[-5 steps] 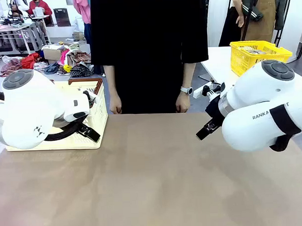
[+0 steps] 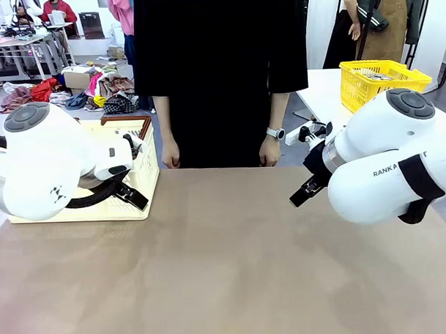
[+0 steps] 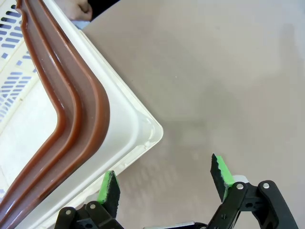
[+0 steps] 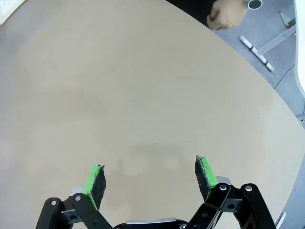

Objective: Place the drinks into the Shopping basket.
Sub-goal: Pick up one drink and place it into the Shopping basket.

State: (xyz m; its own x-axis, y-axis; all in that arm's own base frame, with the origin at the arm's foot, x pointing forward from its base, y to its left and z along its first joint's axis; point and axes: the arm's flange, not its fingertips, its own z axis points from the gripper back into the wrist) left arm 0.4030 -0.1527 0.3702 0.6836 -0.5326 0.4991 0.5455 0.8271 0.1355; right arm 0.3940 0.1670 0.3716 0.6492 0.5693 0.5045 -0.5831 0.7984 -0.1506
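Shopping basket [image 2: 148,167] — cream slotted crate with a brown rim, standing at the far left of the table [image 2: 226,269]. Left gripper [image 3: 164,172] hovers just beside its near corner, jaws spread wide, nothing between the green pads. Right gripper [image 4: 148,167] — likewise agape and empty, above the tabletop on the right side. Person at the far edge, hands [image 2: 170,154] lowered.

Drinks, by judgement: slim cans, moderately heavy if full, rigid but thin-walled and easily dented, with a slick skin. Best taken across mid-body, upright, with a firm but measured squeeze, then lowered through the basket's open top, clear of the rim.
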